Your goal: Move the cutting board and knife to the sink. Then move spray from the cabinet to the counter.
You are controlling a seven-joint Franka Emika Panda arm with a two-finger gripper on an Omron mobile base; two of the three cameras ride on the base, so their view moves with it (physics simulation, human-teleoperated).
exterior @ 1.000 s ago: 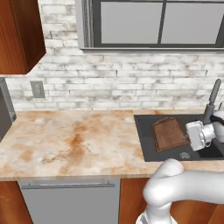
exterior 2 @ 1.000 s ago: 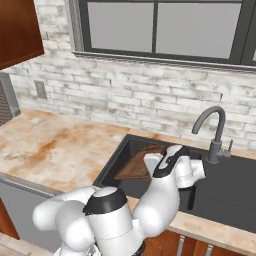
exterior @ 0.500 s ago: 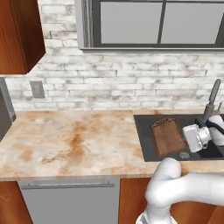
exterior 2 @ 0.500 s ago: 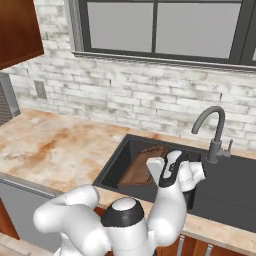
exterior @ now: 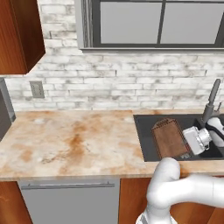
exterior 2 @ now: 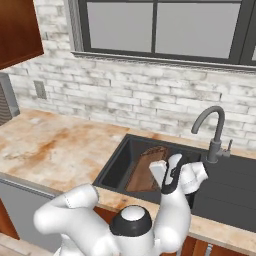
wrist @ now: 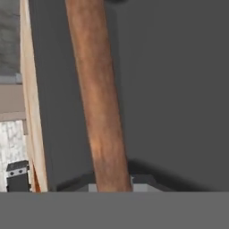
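The dark-brown cutting board (exterior: 168, 139) (exterior 2: 145, 172) is held slanted over the left part of the dark grey sink (exterior: 143, 135) (exterior 2: 114, 165). My gripper (exterior: 189, 151) (exterior 2: 168, 187) (wrist: 114, 181) hangs low over the sink, just right of the board. It is shut on the board's brown wooden edge (wrist: 100, 112), which runs away from the fingers over the basin floor. The beige counter (exterior: 74, 140) (exterior 2: 55, 145) stretches to the left. The reddish-brown wall cabinet (exterior: 17, 35) (exterior 2: 15, 30) hangs at the upper left. The spray is out of view.
A curved faucet (exterior: 212, 98) (exterior 2: 215, 130) stands behind the sink, close to my hand. A brick wall and a dark-framed window (exterior: 157, 22) back the counter. A grey appliance front (exterior: 65, 203) sits under the counter, and a dark appliance (exterior: 4, 113) at its left end.
My hand has sunk a little lower toward the sink's front with the cutting board still in it. The cutting board has moved with it.
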